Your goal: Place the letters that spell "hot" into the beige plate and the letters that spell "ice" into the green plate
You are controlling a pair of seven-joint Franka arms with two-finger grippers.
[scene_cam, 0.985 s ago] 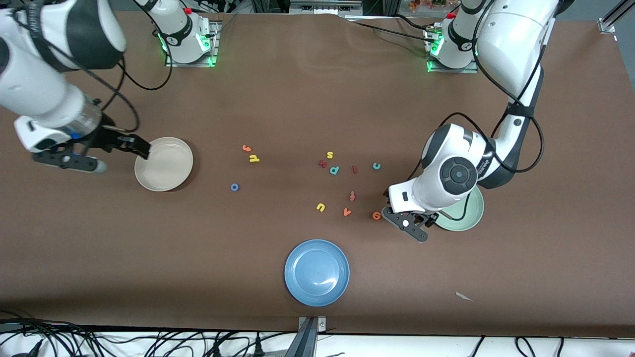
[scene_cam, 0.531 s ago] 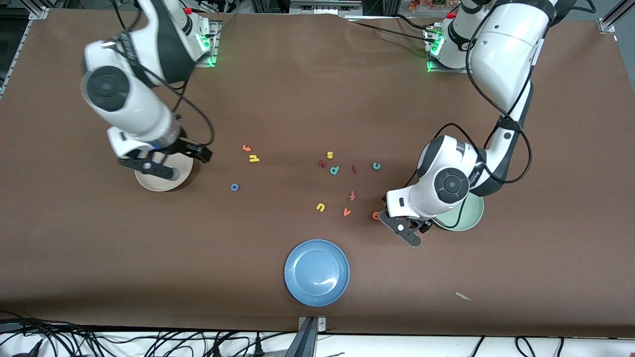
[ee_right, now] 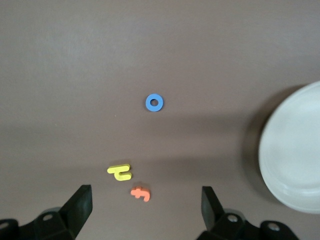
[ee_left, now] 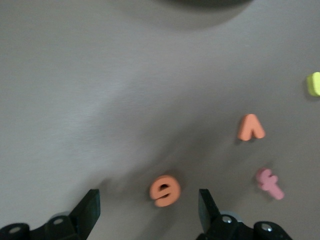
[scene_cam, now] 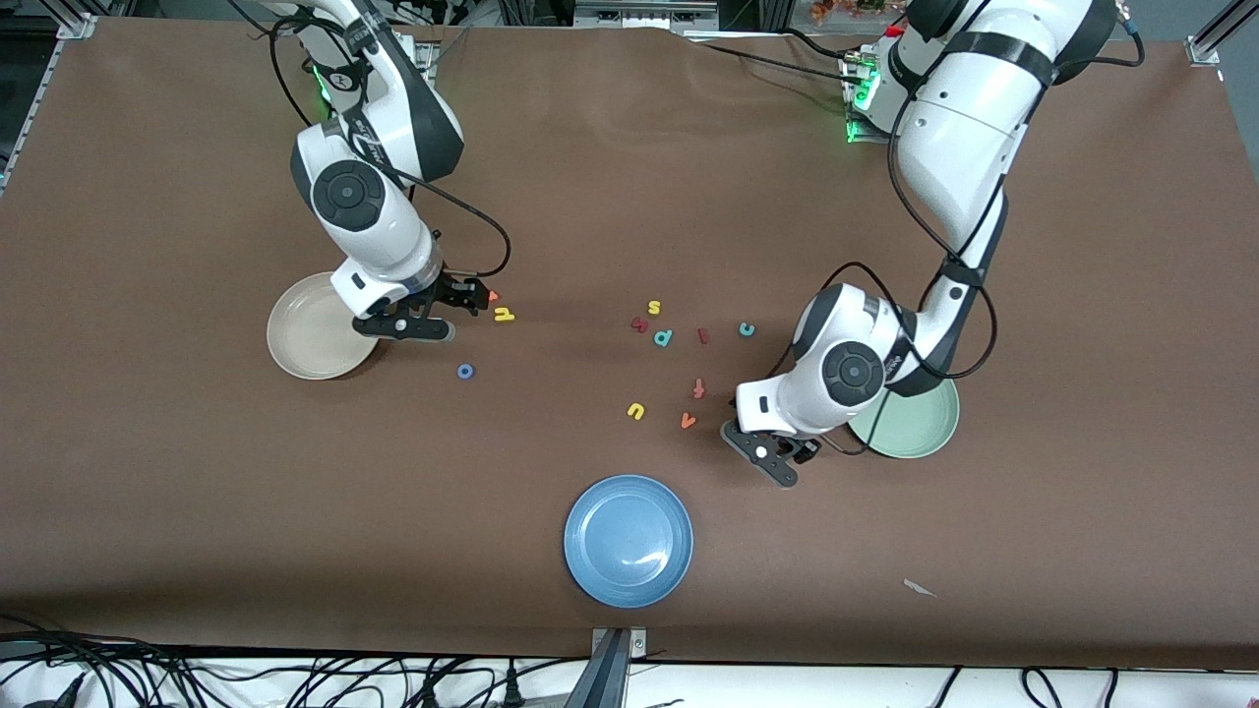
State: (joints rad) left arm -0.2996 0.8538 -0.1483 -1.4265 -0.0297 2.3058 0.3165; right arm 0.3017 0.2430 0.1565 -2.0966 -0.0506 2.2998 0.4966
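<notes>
since the left gripper (ee_left: 145, 212) straddles the orange e (ee_left: 164, 190) with jaws wide and empty, an off-centre closure may push it away; right gripper (ee_right: 145, 210), also spread empty, hovers over the orange t (ee_right: 140, 193).

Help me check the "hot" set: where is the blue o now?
In the front view the blue o lies on the bare table, nearer the camera than the yellow h, beside the beige plate.

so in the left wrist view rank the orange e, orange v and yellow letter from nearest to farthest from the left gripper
1. orange e: on the table between the open fingers of the left gripper.
2. orange v: farther out, beside a pink letter.
3. yellow letter: farthest, at the view's edge.
</notes>
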